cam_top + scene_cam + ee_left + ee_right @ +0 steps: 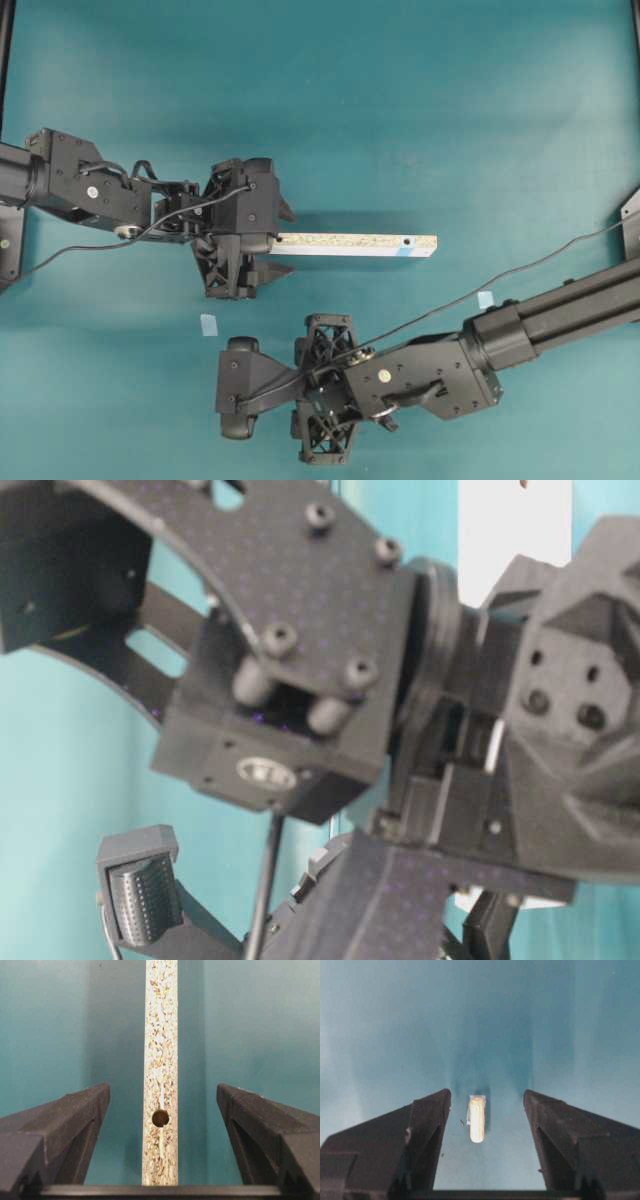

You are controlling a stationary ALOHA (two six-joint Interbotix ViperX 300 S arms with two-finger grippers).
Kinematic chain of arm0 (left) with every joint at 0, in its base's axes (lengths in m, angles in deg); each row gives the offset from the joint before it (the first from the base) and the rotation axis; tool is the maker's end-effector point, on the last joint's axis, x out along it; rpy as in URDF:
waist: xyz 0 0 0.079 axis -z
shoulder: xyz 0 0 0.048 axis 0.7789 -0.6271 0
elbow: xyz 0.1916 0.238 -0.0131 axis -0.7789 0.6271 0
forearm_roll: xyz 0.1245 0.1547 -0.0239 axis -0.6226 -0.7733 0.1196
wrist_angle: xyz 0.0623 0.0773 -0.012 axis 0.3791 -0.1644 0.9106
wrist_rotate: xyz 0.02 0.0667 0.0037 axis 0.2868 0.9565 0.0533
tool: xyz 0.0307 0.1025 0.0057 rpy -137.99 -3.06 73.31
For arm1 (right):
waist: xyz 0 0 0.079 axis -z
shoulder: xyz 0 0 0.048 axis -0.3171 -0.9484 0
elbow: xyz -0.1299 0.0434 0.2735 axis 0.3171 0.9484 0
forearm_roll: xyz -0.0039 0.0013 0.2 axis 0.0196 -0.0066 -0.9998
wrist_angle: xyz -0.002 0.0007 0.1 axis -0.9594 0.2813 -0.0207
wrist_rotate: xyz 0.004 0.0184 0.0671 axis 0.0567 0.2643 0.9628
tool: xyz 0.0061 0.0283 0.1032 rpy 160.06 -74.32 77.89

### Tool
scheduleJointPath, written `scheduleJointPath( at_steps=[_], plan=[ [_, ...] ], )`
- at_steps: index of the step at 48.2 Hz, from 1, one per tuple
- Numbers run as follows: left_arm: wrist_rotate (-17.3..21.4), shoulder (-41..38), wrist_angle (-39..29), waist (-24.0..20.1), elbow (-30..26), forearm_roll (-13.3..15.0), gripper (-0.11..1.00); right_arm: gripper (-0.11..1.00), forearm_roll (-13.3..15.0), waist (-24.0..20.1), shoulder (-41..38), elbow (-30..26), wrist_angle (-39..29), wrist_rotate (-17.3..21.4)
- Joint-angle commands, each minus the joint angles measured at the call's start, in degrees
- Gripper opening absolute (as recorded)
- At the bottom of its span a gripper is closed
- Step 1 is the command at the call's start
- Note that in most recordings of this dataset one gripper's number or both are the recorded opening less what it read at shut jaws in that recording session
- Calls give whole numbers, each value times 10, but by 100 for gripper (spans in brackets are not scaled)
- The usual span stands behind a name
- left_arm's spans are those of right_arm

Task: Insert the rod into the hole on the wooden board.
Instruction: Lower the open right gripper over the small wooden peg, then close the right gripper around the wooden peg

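The wooden board (pixel 350 244), a pale speckled strip, lies flat on the teal table, and a hole (pixel 407 241) sits by the light-blue patch at its right end. My left gripper (pixel 283 241) is open and straddles the board's left end. In the left wrist view the board (pixel 161 1035) runs between the spread fingers of the left gripper (pixel 162 1087), apart from both, and shows another dark hole (pixel 160 1118). The rod (pixel 477 1119), a short cream dowel, lies on the table between the fingers of my open right gripper (pixel 486 1095), touching neither. In the overhead view my right gripper (pixel 235 388) hides the rod.
Two small pale-blue squares (pixel 208 324) (pixel 485 299) lie on the table, one left of the right gripper and one by the right arm. A cable (pixel 560 255) trails from the right arm. Black arm parts (pixel 300 680) fill the table-level view.
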Motion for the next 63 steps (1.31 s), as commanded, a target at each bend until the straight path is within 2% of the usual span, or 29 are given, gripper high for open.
scheduleJointPath(
  at_steps=[1,10,63],
  plan=[
    [-2,12,2,3,-4,-1,95,65,-1,-4,12,-9,10,0],
    [-2,12,1,3,-4,-1,95,54,-1,-4,11,-7,13,2],
    [-2,12,0,7,-4,-1,95,53,-6,-4,7,4,18,21]
  ],
)
